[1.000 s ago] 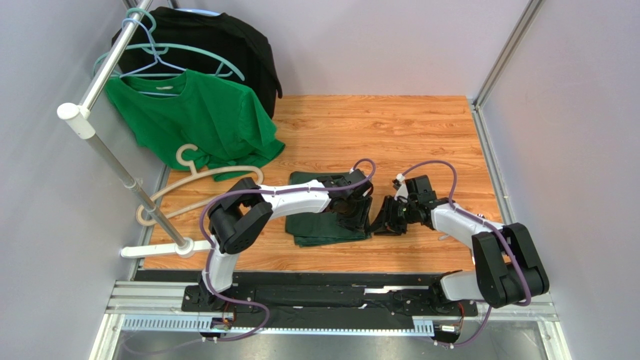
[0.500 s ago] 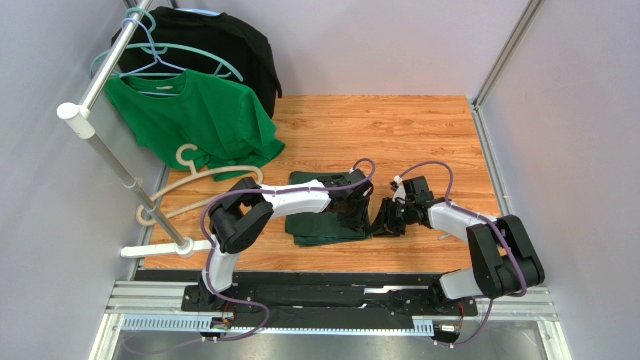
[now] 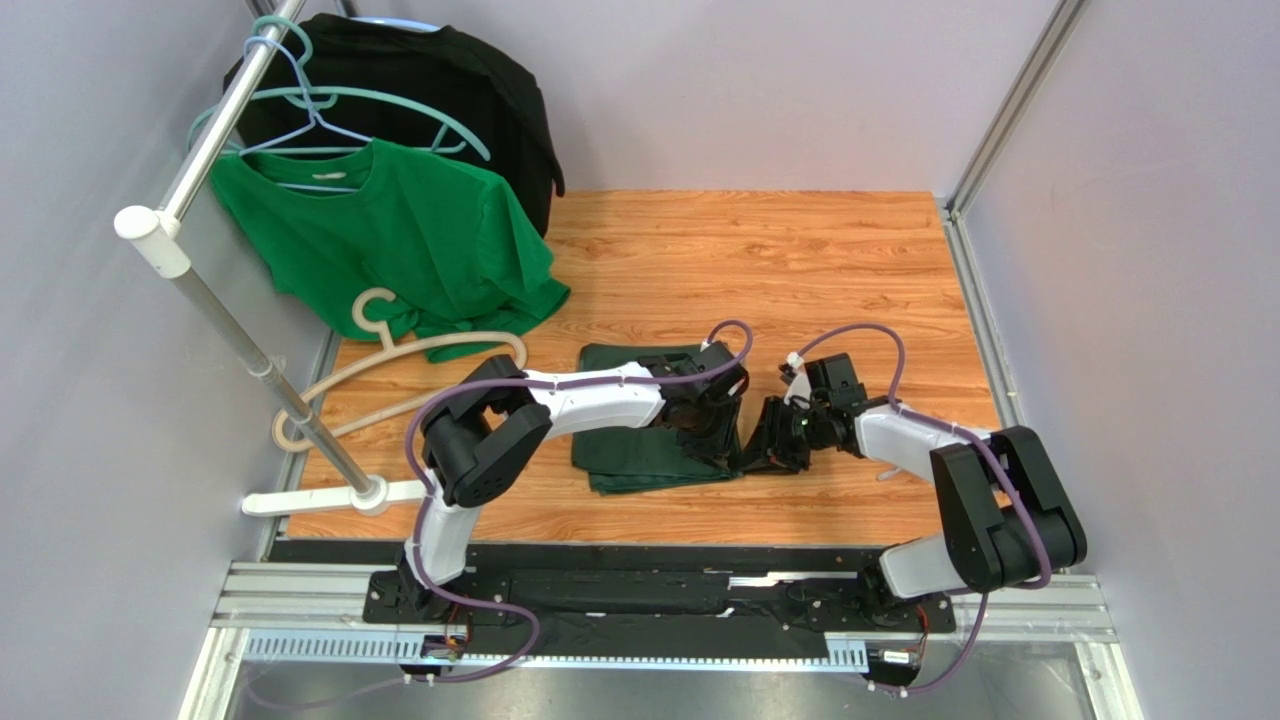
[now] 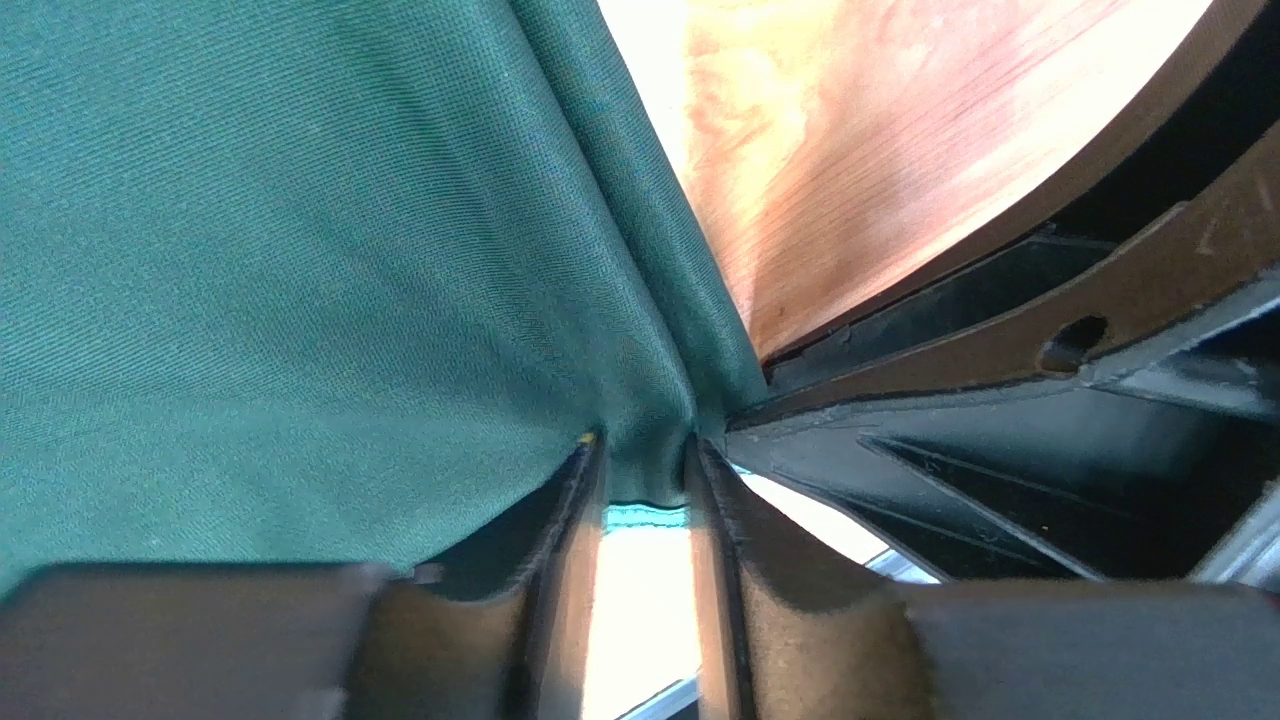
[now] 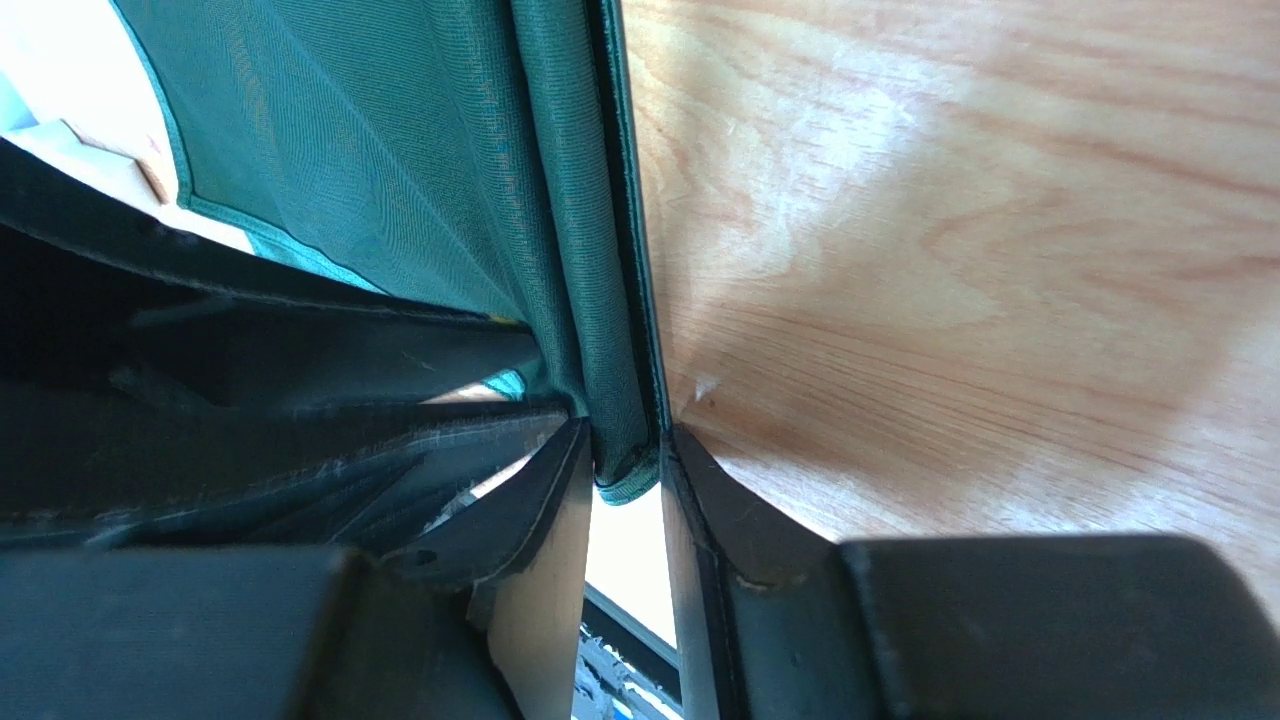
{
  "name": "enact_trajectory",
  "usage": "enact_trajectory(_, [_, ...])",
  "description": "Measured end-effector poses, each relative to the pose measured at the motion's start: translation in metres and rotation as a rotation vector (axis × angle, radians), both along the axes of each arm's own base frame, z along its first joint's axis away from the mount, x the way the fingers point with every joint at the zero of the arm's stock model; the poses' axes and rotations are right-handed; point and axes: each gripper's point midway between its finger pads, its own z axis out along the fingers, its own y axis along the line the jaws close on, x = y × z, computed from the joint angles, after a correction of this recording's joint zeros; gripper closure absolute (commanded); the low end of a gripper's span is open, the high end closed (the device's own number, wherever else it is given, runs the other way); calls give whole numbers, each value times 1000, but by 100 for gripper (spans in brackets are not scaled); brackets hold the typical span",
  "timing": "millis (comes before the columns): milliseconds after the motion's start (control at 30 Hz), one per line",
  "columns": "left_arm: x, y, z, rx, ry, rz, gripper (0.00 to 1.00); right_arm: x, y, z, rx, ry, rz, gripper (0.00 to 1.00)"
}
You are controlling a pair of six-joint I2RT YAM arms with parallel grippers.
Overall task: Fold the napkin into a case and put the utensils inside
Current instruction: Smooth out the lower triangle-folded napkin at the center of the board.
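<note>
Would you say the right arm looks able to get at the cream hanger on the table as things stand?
Probably not: the right gripper is closing on the napkin, and the left arm lies between it and the hanger.

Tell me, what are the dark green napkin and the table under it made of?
The napkin looks like soft woven cloth, matte: the left wrist view shows a fine criss-cross thread pattern, and it bunches into soft folds. Cotton or a blend, I can't tell. The table looks like wood or wood-look laminate: orange-brown grain lines with a slight sheen.
</note>
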Motion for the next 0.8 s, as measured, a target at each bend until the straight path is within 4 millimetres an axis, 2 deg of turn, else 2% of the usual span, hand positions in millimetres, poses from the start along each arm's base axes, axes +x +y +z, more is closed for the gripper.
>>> enact_trajectory(133, [-1,0,-2,5,3,3,81,-1,1,0,0,-2,4,73])
enact_trajectory(233, [-1,1,-2,10,-2,0,98,-1,1,0,0,-2,5,76])
enact_trajectory(400, [-2,4,-3,24,-1,-3,100,-3,2,-2,-1,3,10,86])
enact_trajectory(500, [-3,4,-3,26,3,-4,100,-4,3,-2,-1,3,14,94])
enact_trajectory(533, [-3,4,-3,27,5,-5,100,-4,3,-2,-1,4,15,99])
enact_trajectory(800, [-6,-4,7,6,14,-19,100,-5,4,-2,1,5,16,100])
